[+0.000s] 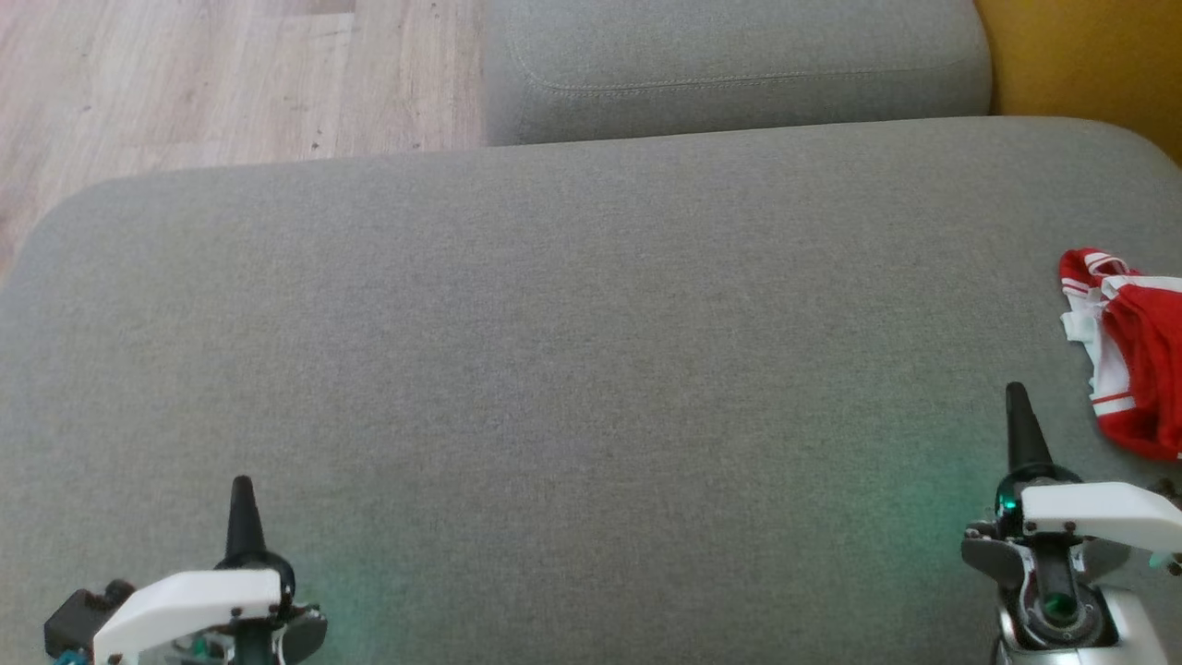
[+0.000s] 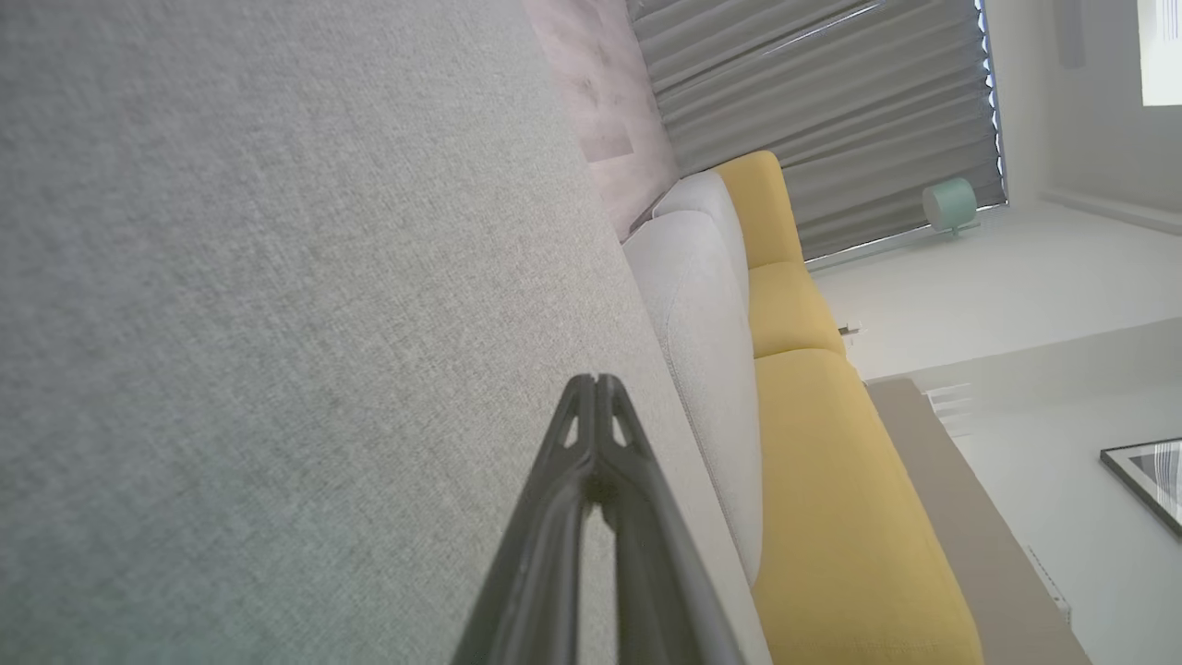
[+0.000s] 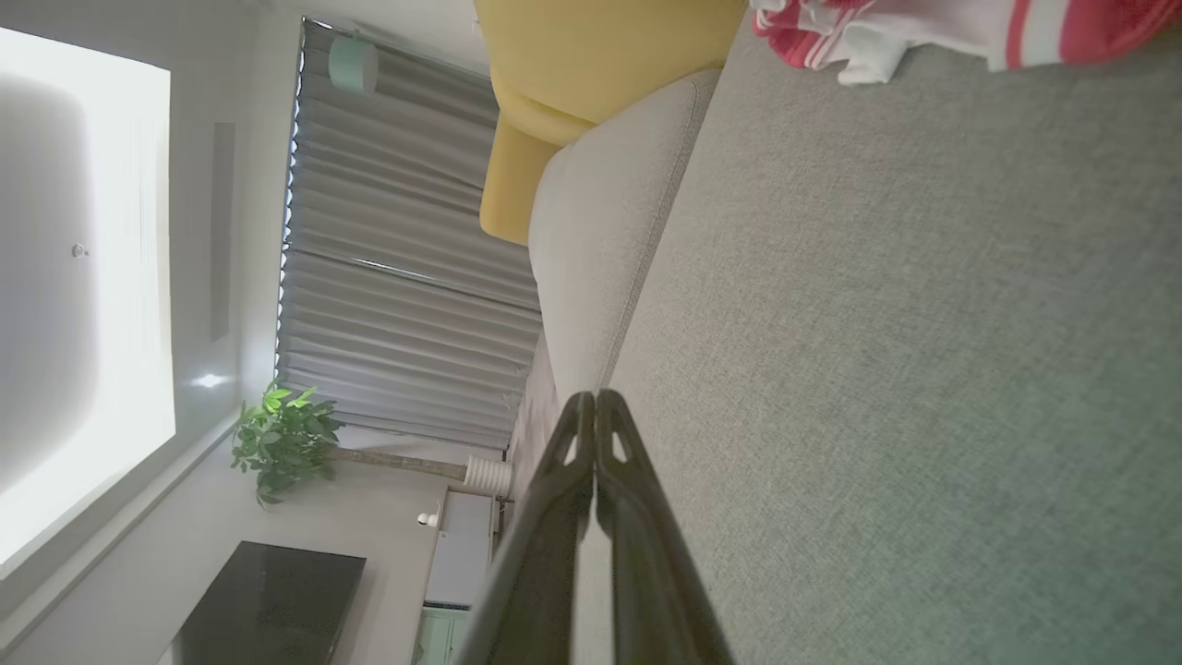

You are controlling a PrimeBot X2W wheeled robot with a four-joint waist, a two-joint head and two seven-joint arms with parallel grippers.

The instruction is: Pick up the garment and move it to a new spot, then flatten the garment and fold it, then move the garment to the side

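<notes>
Head view, and the garment (image 1: 1140,351) is easy to spot: one red-and-white piece, bunched up, out at the far right edge of the big grey cushion (image 1: 554,369), part of it cut off by the frame. The right wrist view catches it too (image 3: 923,28), stripes showing, lying on the same grey cloth.

Left tool (image 1: 242,494) sits low at the near left, right tool (image 1: 1016,397) low at the near right, just short of the garment. Both have their fingers pressed together, and neither has hold of anything.

Which step is this? Hard to call. A heap at the side fits a garment waiting to be fetched, and it also fits one already set aside. It looks rumpled rather than folded, but I can't see all of it. Any grab at it would need the fingers parted, and the right tool is the nearer one.

The count: one garment, two tools, two grey cushions, the second (image 1: 739,65) behind the first.
</notes>
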